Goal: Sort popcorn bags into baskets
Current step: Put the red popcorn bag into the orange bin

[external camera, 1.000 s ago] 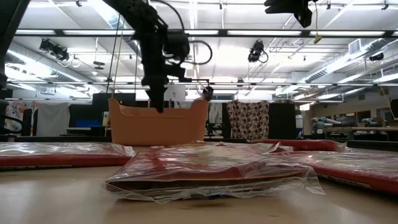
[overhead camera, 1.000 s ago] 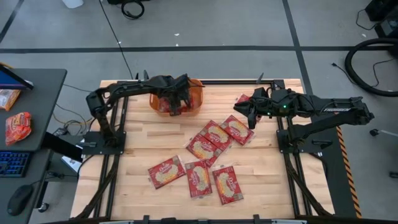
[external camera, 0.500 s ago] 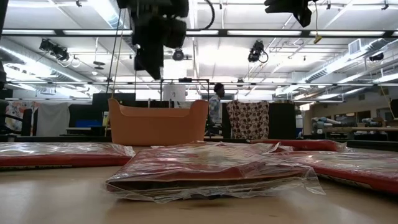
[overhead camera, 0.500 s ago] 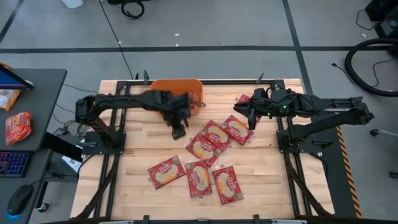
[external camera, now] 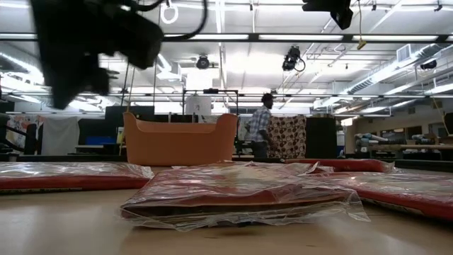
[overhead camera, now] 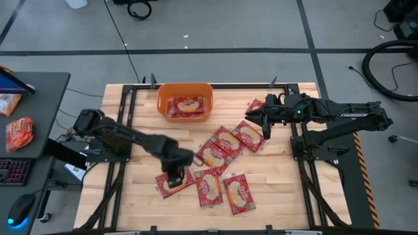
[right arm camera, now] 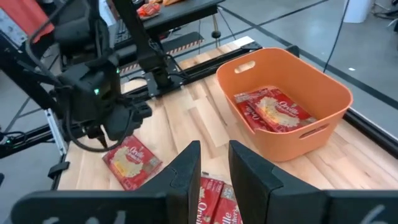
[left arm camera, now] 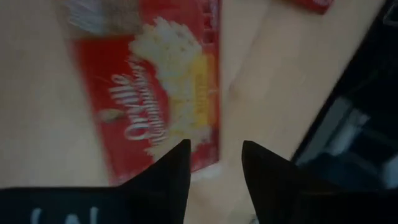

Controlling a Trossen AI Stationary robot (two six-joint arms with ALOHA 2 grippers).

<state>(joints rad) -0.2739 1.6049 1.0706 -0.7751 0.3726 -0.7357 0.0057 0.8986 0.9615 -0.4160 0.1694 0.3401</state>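
Several red popcorn bags with cream-yellow labels lie flat on the wooden table (overhead camera: 144, 147), in a cluster (overhead camera: 225, 145) at the middle and a row (overhead camera: 223, 189) toward the near edge. The orange basket (overhead camera: 185, 91) stands at the far edge with bags (overhead camera: 185, 106) inside. My left gripper (overhead camera: 171, 175) hovers open over the near-left bag (overhead camera: 186, 175); the left wrist view shows that bag (left arm camera: 155, 106) just beyond the fingertips, with nothing between them. My right gripper (overhead camera: 261, 121) hangs open and unladen above the cluster's far right side.
One more bag (overhead camera: 255, 104) lies under my right arm near the far right. Bare wood stretches between the basket and the near-left bag. In the low view a bag (external camera: 241, 195) lies close in front of the basket (external camera: 180, 138), and a person (external camera: 262, 127) walks in the room behind.
My left gripper has come up out of the basket and swung across the table toward the near edge, turning at the wrist as it went. It now stands over the near-left bag. The bags on the table have not moved.
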